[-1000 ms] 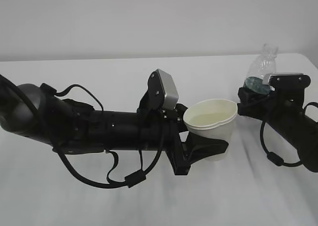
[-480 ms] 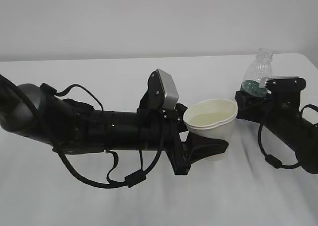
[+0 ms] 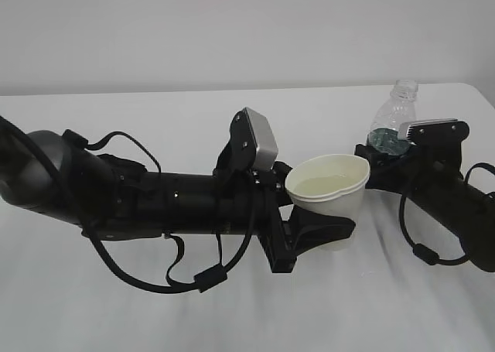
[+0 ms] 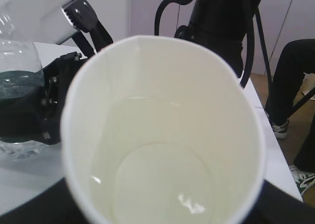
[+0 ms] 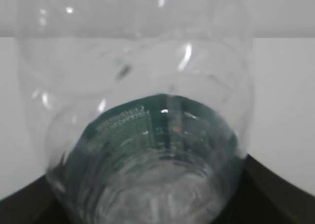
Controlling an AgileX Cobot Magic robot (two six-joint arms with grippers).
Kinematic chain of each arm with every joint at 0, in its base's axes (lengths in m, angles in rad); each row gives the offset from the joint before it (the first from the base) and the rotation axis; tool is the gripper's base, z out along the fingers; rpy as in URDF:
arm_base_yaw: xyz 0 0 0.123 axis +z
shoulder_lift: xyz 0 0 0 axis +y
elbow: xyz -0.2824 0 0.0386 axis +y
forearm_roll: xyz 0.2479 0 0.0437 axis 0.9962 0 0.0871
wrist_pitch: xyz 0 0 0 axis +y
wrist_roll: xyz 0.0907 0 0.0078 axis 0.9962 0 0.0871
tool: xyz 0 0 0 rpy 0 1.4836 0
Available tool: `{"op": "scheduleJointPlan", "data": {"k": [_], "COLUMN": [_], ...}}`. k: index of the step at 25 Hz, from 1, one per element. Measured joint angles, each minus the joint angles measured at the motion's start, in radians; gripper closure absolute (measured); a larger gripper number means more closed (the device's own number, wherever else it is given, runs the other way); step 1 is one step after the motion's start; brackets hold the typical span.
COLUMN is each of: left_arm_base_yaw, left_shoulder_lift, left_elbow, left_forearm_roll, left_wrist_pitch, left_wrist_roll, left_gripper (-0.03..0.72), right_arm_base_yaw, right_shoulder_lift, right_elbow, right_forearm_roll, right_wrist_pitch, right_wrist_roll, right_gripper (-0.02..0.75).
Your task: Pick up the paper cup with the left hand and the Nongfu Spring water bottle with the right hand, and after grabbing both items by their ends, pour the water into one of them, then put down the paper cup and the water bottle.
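Now, on the white counter (image 3: 232, 313), the left hand (image 3: 313, 232) has its claw clamped round the paper cup (image 3: 331, 197) low over the surface, so it should set it flat before letting go, while the right hand (image 3: 387, 162) should part its claw evenly and back straight off the upright Nongfu Spring water bottle (image 3: 390, 120), whether gripped or freed I cannot tell.

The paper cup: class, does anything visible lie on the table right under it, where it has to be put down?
Nothing visible does. The paper cup sits between the left hand's fingers, over bare white table. The Nongfu Spring water bottle and right hand stand off to its right, behind it.
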Motion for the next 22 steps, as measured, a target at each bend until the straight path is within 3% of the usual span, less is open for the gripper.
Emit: {"op": "scheduleJointPlan", "data": {"k": [6, 22], "left_arm_base_yaw": [0.000, 0.000], "left_shoulder_lift": [0.000, 0.000], "left_elbow": [0.000, 0.000], "left_forearm_roll": [0.000, -0.026], "left_wrist_pitch": [0.000, 0.000], "left_wrist_roll": [0.000, 0.000], "left_gripper": [0.254, 0.255], "right_arm_base_yaw": [0.000, 0.000], "right_shoulder_lift": [0.000, -0.164], "right_elbow": [0.005, 0.209], "right_forearm_roll": [0.000, 0.000], "right_wrist_pitch": [-0.014, -0.015], "right_wrist_roll": [0.000, 0.000], "right_gripper": [0.155, 0.151]}}
